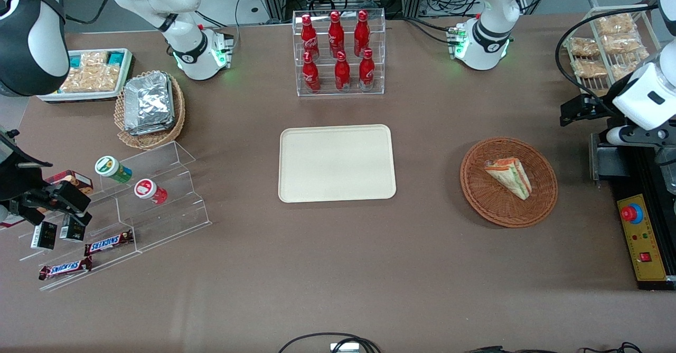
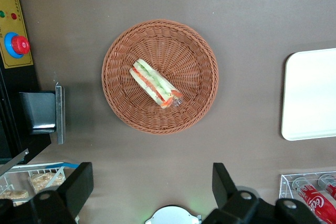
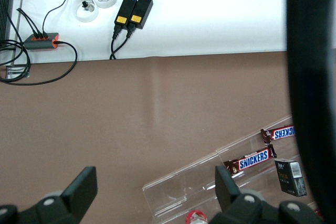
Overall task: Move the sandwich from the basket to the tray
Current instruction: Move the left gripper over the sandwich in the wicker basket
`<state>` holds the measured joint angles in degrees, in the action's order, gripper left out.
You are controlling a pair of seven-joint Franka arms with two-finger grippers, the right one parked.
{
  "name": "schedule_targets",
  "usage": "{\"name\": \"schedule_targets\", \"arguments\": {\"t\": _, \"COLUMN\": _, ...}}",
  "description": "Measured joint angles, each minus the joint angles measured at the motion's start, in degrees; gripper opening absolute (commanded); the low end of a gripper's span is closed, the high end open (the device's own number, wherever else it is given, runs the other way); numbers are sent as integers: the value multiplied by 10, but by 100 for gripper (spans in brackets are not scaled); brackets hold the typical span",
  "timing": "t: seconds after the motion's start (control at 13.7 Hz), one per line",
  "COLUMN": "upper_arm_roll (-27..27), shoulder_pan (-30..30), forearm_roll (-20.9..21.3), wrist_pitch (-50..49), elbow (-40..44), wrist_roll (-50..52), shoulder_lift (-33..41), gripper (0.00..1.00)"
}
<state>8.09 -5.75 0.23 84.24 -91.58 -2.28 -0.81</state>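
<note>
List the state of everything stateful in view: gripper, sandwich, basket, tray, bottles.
gripper: open, fingers spread wide, high above the table, holding nothing.
sandwich: lying in the basket, untouched.
basket: upright on the table, holding only the sandwich.
tray: flat on the table, nothing on it.
bottles: six, upright in the clear rack, capped.

Six red bottles (image 1: 338, 52) stand in a clear rack (image 1: 341, 89) at the counter's (image 1: 338, 268) edge farthest from the camera; Snickers bars (image 1: 108, 242) lie on clear steps (image 1: 158, 205) toward the parked arm's end.
</note>
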Motion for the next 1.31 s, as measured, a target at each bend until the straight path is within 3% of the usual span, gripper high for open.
{"name": "schedule_targets", "arguments": {"t": 0.66, "upper_arm_roll": -3, "shoulder_pan": -1, "forearm_roll": 12, "wrist_pitch": 45, "elbow": -20, "wrist_roll": 5, "shoulder_lift": -36, "gripper": 100}}
{"name": "schedule_targets", "arguments": {"t": 1.31, "upper_arm_roll": -10, "shoulder_pan": -12, "forearm_roll": 14, "wrist_pitch": 314, "elbow": -294, "wrist_roll": 166, "shoulder_lift": -4, "gripper": 100}}
